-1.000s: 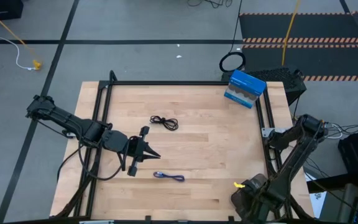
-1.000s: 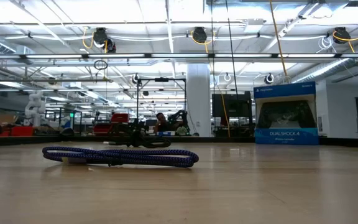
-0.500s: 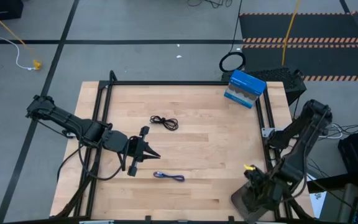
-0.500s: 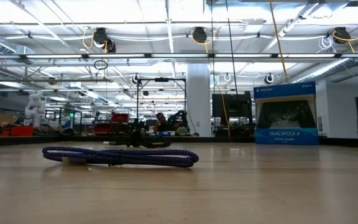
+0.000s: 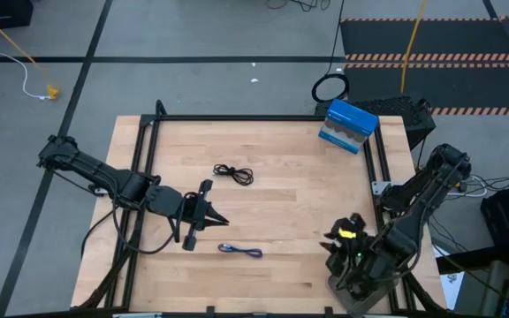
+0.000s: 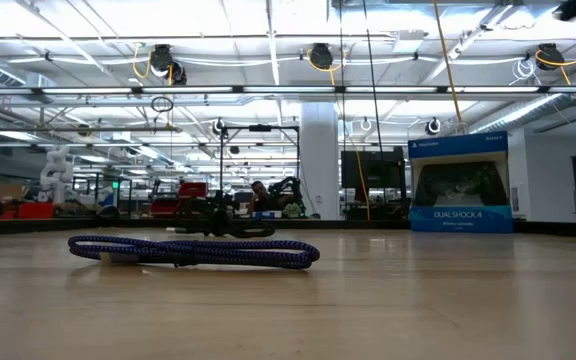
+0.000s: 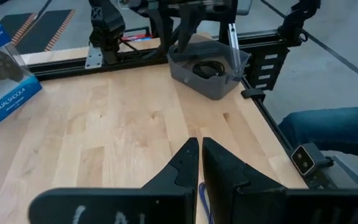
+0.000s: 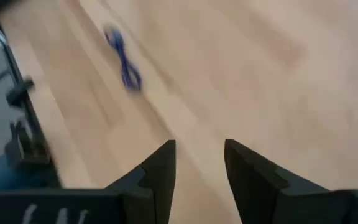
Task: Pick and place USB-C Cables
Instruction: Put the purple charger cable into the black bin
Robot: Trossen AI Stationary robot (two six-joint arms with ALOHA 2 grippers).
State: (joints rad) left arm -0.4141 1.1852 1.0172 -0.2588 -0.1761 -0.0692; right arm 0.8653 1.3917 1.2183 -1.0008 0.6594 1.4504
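Right pincer now probably over table.

Light is bright and even, falling from long ceiling fixtures that glare nearly white in the low view. The wooden surface from above is evenly lit, with only soft, short shadows under the arms. In the low view the near surface is soft and out of focus, and the blue-purple cable lies slightly soft. The right wrist view is smeared by motion blur, its blue-purple cable streaked. The left wrist view is sharp, with mild sheen on the wood.
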